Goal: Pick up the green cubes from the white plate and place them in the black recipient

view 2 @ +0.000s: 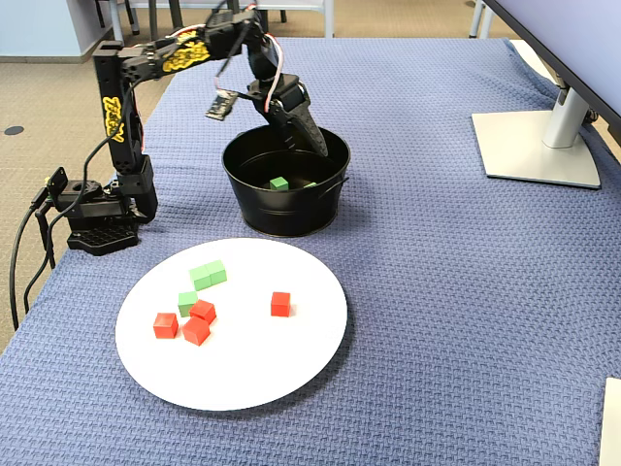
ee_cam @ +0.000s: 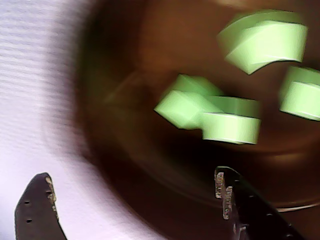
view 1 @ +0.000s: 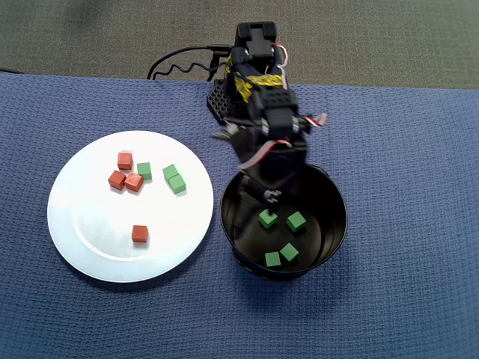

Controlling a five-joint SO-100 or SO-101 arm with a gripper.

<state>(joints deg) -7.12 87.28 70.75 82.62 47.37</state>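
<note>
The black pot [view 1: 343, 224] stands right of the white plate [view 1: 93, 224] in the overhead view. Several green cubes lie on the pot's bottom, one at the left [view 1: 267, 218]; the wrist view shows them blurred [ee_cam: 227, 127]. Three green cubes stay on the plate: one [view 1: 144, 170] beside the red cubes and two touching [view 1: 174, 178]. My gripper [view 1: 256, 208] hangs over the pot's near-arm side, open and empty. In the wrist view [ee_cam: 135, 195] its jaws are wide apart.
Several red-orange cubes [view 1: 124, 179] lie on the plate, one alone [view 1: 139, 233]. The arm's base [view 2: 97, 218] stands at the blue cloth's edge with cables behind. A monitor foot [view 2: 539, 146] stands at the right in the fixed view.
</note>
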